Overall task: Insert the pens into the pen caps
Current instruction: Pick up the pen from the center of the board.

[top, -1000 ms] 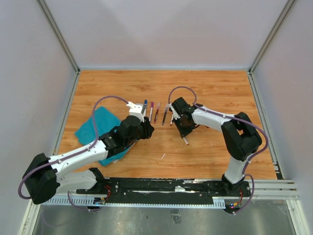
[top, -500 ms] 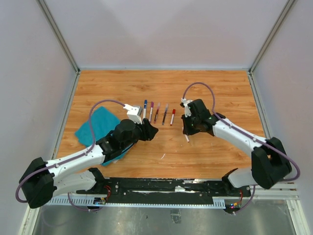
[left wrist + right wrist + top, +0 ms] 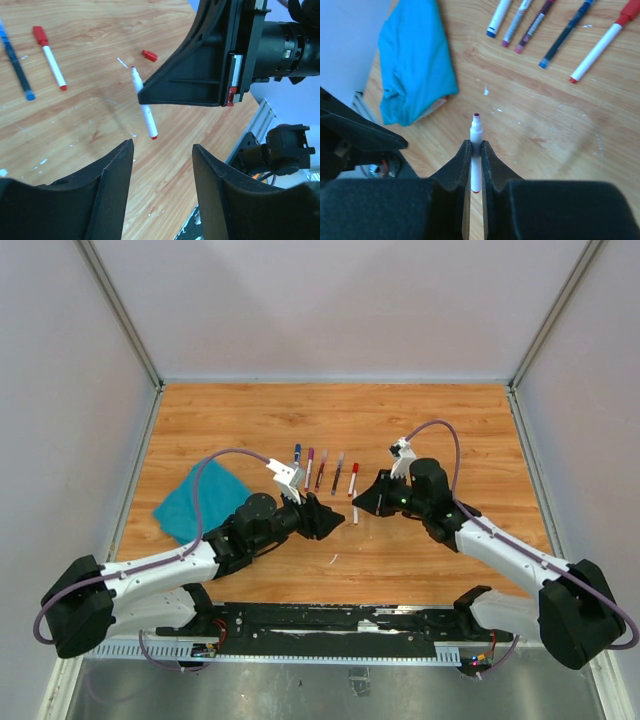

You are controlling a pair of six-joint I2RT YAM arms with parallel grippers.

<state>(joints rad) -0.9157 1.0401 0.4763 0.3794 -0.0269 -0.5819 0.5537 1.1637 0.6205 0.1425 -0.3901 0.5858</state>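
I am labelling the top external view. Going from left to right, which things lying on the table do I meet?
teal cloth → blue-capped pen → magenta-capped pen → pinkish pen → dark pen → red-capped pen

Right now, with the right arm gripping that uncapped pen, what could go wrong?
The right tool pinches the pen on a short stretch of barrel; capping force may swivel it.
The left tool, open and empty, is close to the right one; they may collide.
The loose red cap on the table could get knocked away.
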